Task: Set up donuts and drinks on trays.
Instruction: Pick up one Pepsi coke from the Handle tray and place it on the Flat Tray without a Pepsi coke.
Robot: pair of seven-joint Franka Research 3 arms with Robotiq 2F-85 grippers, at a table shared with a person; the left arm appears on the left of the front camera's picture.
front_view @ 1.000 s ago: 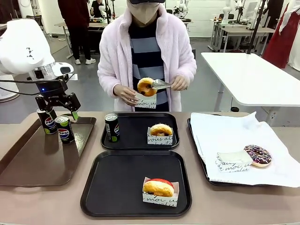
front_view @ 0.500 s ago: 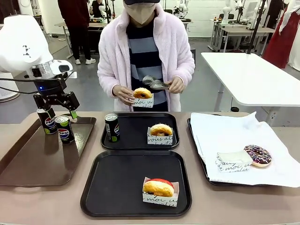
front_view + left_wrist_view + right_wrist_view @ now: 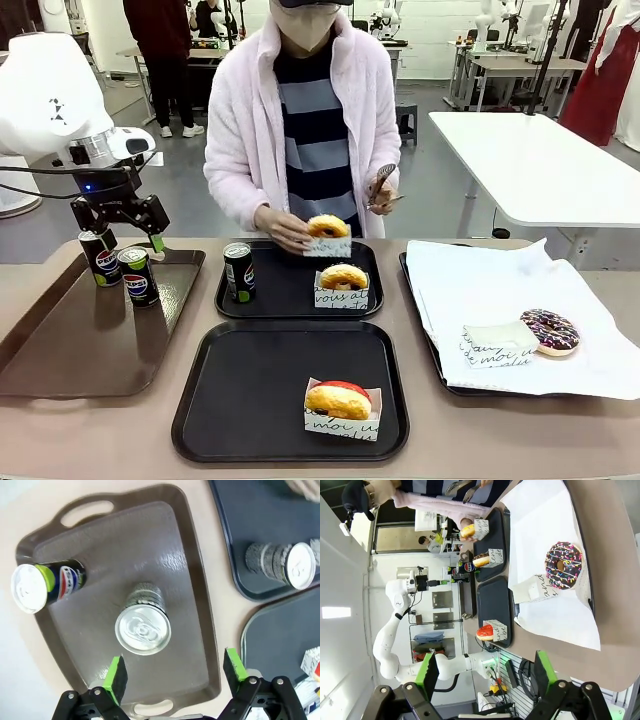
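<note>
Table (image 3: 100,430): far tray (image 3: 290,300) holds can (image 3: 238,272), glazed donut (image 3: 343,277); near tray (image 3: 250,400), red donut (image 3: 338,400); left claw (image 3: 175,671), right claw (image 3: 486,674) apart.

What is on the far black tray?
A Pepsi can at its left, a sleeved glazed donut, and a second donut in the person's hand; whether it touches the tray is hidden.

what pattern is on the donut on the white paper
Donut: chocolate icing, coloured sprinkles; right wrist view.
</note>
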